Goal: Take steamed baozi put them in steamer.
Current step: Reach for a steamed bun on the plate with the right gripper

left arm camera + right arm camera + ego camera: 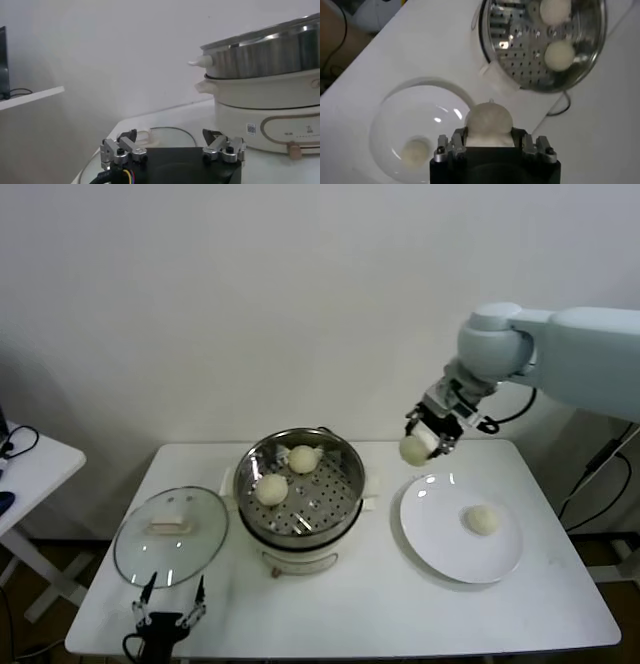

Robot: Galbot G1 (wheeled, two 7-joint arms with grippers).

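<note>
Shiny perforated stainless-steel steamer (300, 484) on a glossy cream plastic base; 4 smooth, matt dough baozi (271, 489); glossy white plate (440, 534); clear glass lid (170, 536).

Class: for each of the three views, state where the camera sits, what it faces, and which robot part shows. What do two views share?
Head: high, facing down at table; right arm's pincer holds a baozi.
Left wrist: low by the open left pincer, facing the steamer side-on.
Right wrist: above, facing the plate.
Head and right wrist share steamer, plate and held baozi.
</note>
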